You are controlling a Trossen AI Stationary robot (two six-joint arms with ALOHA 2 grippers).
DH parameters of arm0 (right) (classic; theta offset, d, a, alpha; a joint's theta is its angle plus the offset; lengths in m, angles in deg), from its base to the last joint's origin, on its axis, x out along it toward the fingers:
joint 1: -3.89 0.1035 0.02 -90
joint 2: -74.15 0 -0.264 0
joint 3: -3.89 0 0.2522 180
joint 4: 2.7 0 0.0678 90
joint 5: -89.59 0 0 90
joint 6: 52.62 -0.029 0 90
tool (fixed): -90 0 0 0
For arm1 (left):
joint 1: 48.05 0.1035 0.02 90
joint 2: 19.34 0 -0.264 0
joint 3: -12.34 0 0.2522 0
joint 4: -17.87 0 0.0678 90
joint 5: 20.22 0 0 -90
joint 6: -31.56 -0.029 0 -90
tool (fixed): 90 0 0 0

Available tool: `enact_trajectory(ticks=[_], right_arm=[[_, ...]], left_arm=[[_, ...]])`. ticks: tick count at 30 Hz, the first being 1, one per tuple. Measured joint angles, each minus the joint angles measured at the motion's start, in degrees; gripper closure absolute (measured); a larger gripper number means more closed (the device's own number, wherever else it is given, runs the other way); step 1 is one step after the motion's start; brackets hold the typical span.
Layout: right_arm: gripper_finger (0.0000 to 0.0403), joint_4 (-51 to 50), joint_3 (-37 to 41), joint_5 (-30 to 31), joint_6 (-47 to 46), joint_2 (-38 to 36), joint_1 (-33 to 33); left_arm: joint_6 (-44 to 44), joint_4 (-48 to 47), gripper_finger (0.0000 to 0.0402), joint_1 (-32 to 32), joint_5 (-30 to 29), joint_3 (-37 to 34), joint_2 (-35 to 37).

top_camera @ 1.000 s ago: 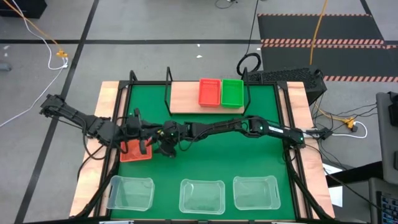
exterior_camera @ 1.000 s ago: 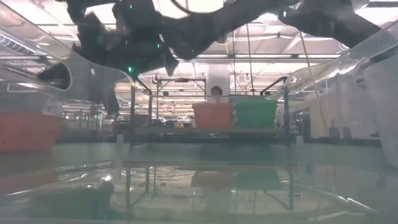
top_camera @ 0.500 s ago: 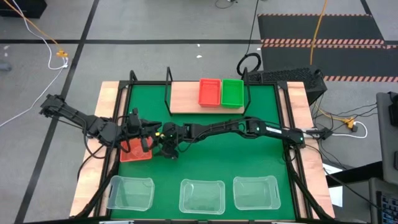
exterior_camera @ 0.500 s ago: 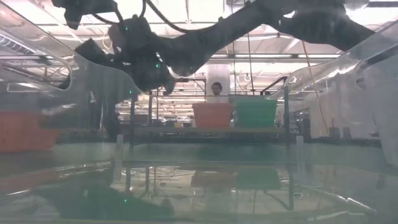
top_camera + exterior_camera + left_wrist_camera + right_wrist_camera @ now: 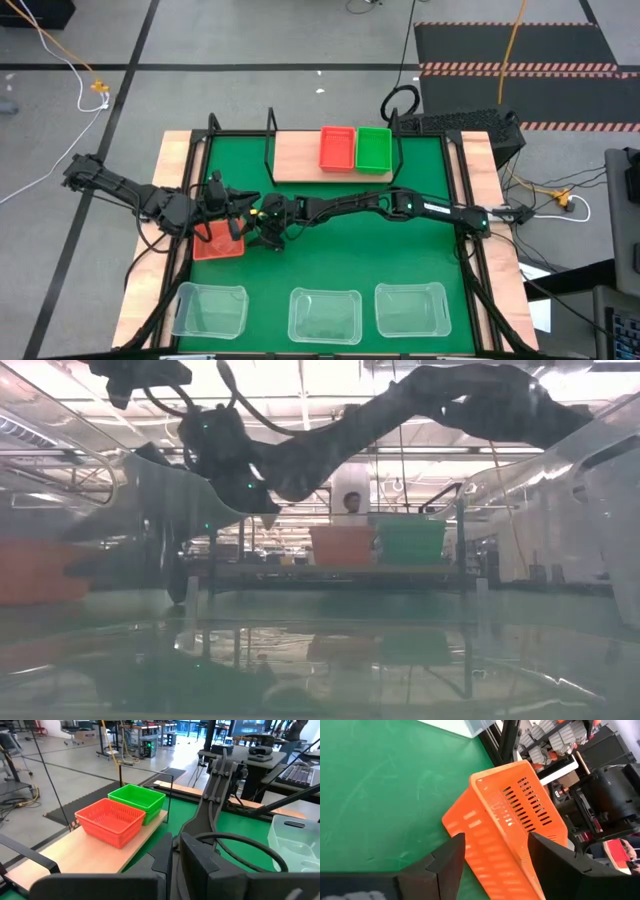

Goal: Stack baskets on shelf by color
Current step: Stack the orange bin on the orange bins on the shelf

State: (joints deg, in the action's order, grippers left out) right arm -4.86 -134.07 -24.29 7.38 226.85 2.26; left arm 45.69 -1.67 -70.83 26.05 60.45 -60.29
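Right end effector (image 5: 262, 232) hangs released, fingers (image 5: 451, 857) straddling the red-orange basket (image 5: 512, 827) at the surface's left. The left end effector is closed; it's beside that basket.

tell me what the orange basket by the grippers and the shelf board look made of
Orange basket: likely molded plastic, with a smooth, slightly glossy wall and rows of cut slots. Shelf: the board looks like light wood or wood laminate, matte with a pale grain; the thin black frame is probably metal.
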Motion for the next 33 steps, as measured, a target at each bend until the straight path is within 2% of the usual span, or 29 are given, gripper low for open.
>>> enact_trajectory(ticks=[6,14,23,26,33], right_arm=[[0.0212,-2.4,-1.1,1.3,0.8,0.5,0.1],[0.0296,-9.9,-1.1,1.8,3.1,-0.9,0.5],[0.0365,-22.1,-0.8,1.5,5.1,-4.8,1.4],[0.0393,-26.0,-0.9,1.4,3.1,-6.5,1.5],[0.0398,-35.0,-0.9,-0.2,-8.9,-11.4,1.7]], left_arm=[[-0.3,-0.1,0.0364,0.0,0.0,0.0,0.0],[0.2,-0.5,0.0364,-1.0,0.2,0.0,0.0],[1.0,-0.1,0.0364,-1.7,0.3,0.0,0.1],[1.0,0.1,0.0364,-1.7,0.3,0.0,0.1],[-5.5,5.4,0.0364,-1.8,1.3,0.0,2.4]])
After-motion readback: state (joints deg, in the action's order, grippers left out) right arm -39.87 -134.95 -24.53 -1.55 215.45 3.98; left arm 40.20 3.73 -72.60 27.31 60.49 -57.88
